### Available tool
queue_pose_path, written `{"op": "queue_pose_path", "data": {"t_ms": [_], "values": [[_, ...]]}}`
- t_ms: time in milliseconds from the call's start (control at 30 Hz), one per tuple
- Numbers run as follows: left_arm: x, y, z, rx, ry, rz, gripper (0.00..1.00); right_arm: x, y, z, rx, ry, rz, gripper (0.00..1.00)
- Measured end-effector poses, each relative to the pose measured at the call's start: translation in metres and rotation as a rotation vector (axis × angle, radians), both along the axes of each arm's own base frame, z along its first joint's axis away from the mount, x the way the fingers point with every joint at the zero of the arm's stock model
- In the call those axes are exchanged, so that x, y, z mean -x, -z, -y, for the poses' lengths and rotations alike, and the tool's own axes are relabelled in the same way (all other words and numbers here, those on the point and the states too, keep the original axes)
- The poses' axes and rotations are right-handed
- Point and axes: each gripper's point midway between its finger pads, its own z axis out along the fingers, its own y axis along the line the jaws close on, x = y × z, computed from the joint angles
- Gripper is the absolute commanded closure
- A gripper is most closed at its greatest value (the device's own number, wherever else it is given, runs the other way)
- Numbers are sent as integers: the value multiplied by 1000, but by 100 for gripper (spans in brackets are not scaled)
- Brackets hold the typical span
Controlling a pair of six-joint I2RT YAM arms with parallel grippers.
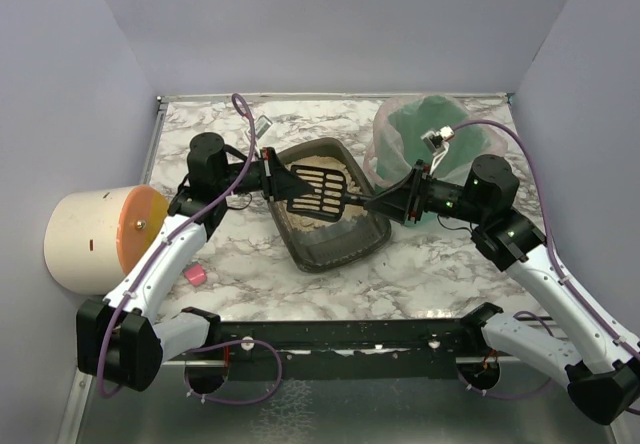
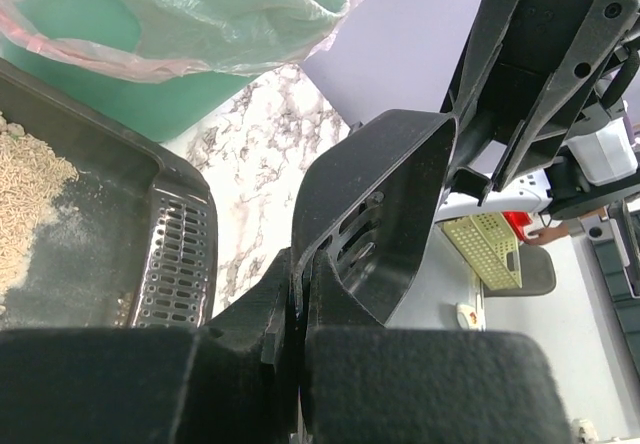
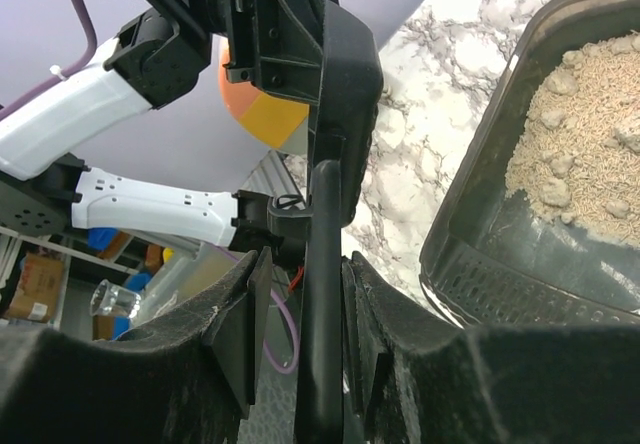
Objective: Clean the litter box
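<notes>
Left gripper (image 2: 300, 284) is clamping the scoop (image 1: 318, 190) by its head; right gripper (image 3: 308, 269) is straddling the handle, grip unclear. Below, between them, the litter box (image 1: 345, 246) is looking stiff, sand-weighted: take its rim.

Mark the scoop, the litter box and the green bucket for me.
scoop (image 1: 318, 192), top view, slotted head.
litter box (image 1: 335, 247), top view, bare near floor.
green bucket (image 1: 405, 129), top view, inner wall.

The setting is looking like a robotics lab. Plain lilac panels (image 1: 320, 24) are boxing in a marble-patterned counter (image 1: 450, 264), and two white-and-black arms (image 1: 160, 264) are sitting bolted to its near edge. Beyond the panels, an office chair (image 2: 535, 269), a yellow basket (image 2: 485, 249) and a cardboard box (image 3: 35, 274) are showing.
</notes>
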Motion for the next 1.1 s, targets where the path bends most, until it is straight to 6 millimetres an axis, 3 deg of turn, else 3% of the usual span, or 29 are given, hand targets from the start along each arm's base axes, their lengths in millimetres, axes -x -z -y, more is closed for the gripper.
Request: {"op": "queue_pose_path", "data": {"t_ms": [333, 533, 600, 700, 933, 967, 1100], "values": [[-1, -7, 0, -4, -1, 17, 100, 2, 7, 2, 28, 0, -10, 60], [-1, -6, 0, -8, 0, 13, 100, 4, 5, 5, 31, 2, 2, 65], [-1, -6, 0, -8, 0, 13, 100, 4, 5, 5, 31, 4, 6, 71], [-1, -6, 1, -8, 2, 14, 100, 4, 5, 5, 34, 5, 10, 97], [0, -6, 1, -9, 4, 12, 100, 3, 6, 6, 36, 15, 6, 99], [0, -6, 1, -9, 4, 12, 93, 3, 6, 6, 37, 15, 6, 100], [-1, -5, 2, -13, 0, 9, 47, 2, 7, 7, 41, 20, 3, 100]]}}
